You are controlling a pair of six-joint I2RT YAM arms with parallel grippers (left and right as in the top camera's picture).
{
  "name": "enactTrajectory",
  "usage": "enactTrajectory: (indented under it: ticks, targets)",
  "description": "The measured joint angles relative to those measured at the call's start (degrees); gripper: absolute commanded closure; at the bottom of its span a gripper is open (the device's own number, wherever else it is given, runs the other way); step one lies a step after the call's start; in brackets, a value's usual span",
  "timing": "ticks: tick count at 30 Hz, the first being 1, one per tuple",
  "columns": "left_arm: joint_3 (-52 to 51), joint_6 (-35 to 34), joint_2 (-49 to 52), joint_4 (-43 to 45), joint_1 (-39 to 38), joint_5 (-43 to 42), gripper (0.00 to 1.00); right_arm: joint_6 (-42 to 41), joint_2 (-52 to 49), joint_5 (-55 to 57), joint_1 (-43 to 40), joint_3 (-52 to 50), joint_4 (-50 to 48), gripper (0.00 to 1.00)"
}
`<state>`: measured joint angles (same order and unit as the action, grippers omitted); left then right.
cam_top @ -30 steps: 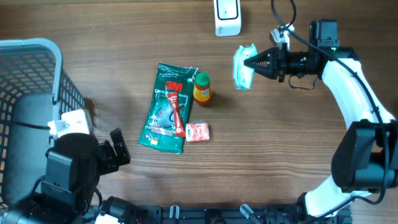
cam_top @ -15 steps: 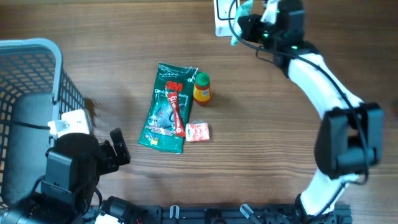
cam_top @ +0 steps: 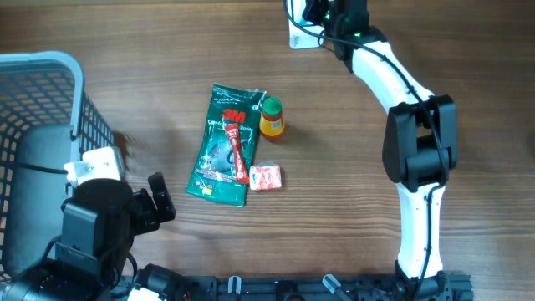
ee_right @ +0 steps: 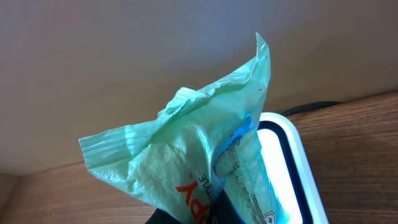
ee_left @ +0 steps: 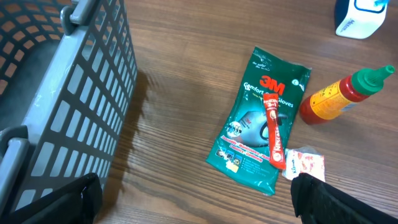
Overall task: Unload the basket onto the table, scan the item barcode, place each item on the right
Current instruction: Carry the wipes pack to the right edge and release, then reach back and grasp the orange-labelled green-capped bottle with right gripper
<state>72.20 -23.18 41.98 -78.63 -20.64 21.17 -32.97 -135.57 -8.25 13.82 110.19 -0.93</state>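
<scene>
Right fingers (ee_right: 166, 219) pinch green packet (ee_right: 186, 149) from below | held before scanner (ee_right: 305, 177)

Right arm (cam_top: 393, 75) at white scanner (cam_top: 298, 38) — 3M packet (cam_top: 224, 146), bottle (cam_top: 271, 118) mid-table

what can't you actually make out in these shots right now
- Barcode on the green packet: right wrist view, crumpled film shows none.
- Right pincer fingertips: overhead, lost at the top edge; right wrist, under the packet.
- Scanner: overhead, partly covered by the arm, cut by the top edge.
- 3M pack fine print: too small in both views.
</scene>
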Motion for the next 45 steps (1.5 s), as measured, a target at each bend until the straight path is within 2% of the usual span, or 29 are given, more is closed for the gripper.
enactTrajectory:
  ticks: [2,6,12,15,17,19,20,21,22,23,24,26,29,32,35,38,40,42,45]
  targets:
    - [0.00,0.00,0.00,0.00,0.00,0.02,0.00,0.00,0.02,-0.07,-1.49,0.79,5.11,0.95]
    - [0.00,0.00,0.00,0.07,0.00,0.02,0.00,1.86,3.58,3.87,-9.94,0.85,20.96,0.95]
    - [0.00,0.00,0.00,0.00,0.00,0.00,0.00,3.69,13.00,20.09,-28.46,1.62,40.46,0.95]
    - [0.00,0.00,0.00,0.02,0.00,0.00,0.00,4.35,13.20,27.67,-35.91,0.61,46.82,0.96]
    - [0.00,0.00,0.00,0.00,0.00,0.00,0.00,5.66,13.07,29.81,-41.62,-0.96,47.63,0.95]
    - [0.00,0.00,0.00,0.00,0.00,0.02,0.00,6.29,13.05,31.17,-47.60,-3.56,48.59,0.82]
    - [0.00,0.00,0.00,0.00,0.00,0.00,0.00,6.49,12.98,31.65,-49.88,-4.87,48.70,0.66]
    - [0.00,0.00,0.00,0.00,0.00,0.02,0.00,6.51,12.90,31.93,-52.19,-6.32,48.68,0.43]
    - [0.00,0.00,0.00,0.00,0.00,0.00,0.00,6.91,12.79,31.87,-53.62,-7.04,48.70,0.32]
    - [0.00,0.00,0.00,0.00,0.00,0.00,0.00,7.04,12.76,31.50,-54.47,-7.06,48.81,0.13]
    - [0.00,0.00,0.00,0.00,0.00,0.00,0.00,7.37,12.76,31.06,-54.90,-6.91,49.24,0.01]
    - [0.00,0.00,0.00,0.02,0.00,0.00,0.00,8.00,12.79,29.55,-55.06,-6.16,50.34,0.01]
    - [0.00,0.00,0.00,0.00,0.00,0.02,0.00,8.83,13.57,25.38,-54.01,-4.68,51.95,0.00]
    - [0.00,0.00,0.00,0.02,0.00,0.00,0.00,8.83,24.35,10.67,-50.03,-3.93,54.07,0.00]
    - [0.00,0.00,0.00,0.00,0.00,0.02,0.00,5.05,34.14,-2.32,-39.41,-2.19,58.95,0.01]
    - [0.00,0.00,0.00,0.00,0.00,0.00,0.00,4.72,34.91,-11.43,-28.83,-2.05,60.37,0.00]
    - [0.00,0.00,0.00,0.00,0.00,0.00,0.00,9.14,34.86,-15.76,-21.22,-2.05,60.33,0.00]
    - [0.00,0.00,0.00,0.00,0.00,0.02,0.00,17.07,34.84,-17.27,-11.93,-2.05,60.28,0.01]
    - [0.00,0.00,0.00,0.00,0.00,0.02,0.00,25.46,34.75,-12.13,1.31,-2.05,59.95,0.00]
